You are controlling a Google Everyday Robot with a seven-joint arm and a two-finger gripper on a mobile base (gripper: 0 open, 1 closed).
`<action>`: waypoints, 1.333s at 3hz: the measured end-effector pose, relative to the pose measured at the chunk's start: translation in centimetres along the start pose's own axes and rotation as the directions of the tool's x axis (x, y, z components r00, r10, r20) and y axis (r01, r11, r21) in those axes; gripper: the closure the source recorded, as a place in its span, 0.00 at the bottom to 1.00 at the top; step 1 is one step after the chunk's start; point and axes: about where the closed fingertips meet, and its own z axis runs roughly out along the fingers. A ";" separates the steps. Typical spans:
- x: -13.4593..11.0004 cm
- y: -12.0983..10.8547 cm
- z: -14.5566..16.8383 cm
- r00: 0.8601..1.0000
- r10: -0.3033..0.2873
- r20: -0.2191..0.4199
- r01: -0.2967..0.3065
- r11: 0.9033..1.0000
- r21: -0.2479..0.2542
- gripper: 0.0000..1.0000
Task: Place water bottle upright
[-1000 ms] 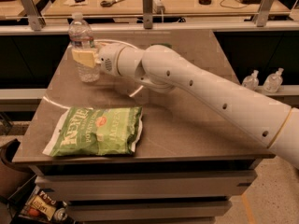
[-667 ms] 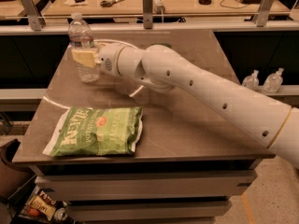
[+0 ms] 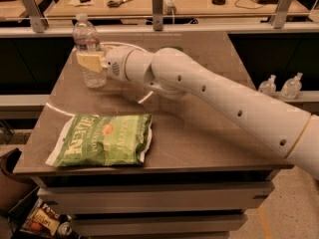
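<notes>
The water bottle (image 3: 88, 41) is clear and ribbed with a white cap and a red label band near the neck. It stands upright on the far left part of the grey table (image 3: 199, 128). My gripper (image 3: 91, 62) reaches in from the right at the bottle's middle. Its pale yellow fingers (image 3: 88, 61) are opening at the bottle's body. The white arm (image 3: 224, 103) stretches across the table from the lower right.
A green chip bag (image 3: 102, 140) lies flat near the table's front left. Two pump-top sanitizer bottles (image 3: 281, 86) stand on a ledge to the right. A raised counter with posts (image 3: 157, 1) runs behind the table. Clutter sits on the floor at lower left (image 3: 42, 220).
</notes>
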 end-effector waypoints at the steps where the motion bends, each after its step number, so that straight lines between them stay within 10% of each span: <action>1: 0.0 0.0 0.0 1.000 0.000 0.000 0.000 1.000 0.000 0.36; 3: 0.0 0.2 0.2 1.000 0.000 0.000 0.000 1.000 -0.004 0.00; 4: 0.0 0.2 0.2 1.000 0.000 0.000 0.000 1.000 -0.004 0.00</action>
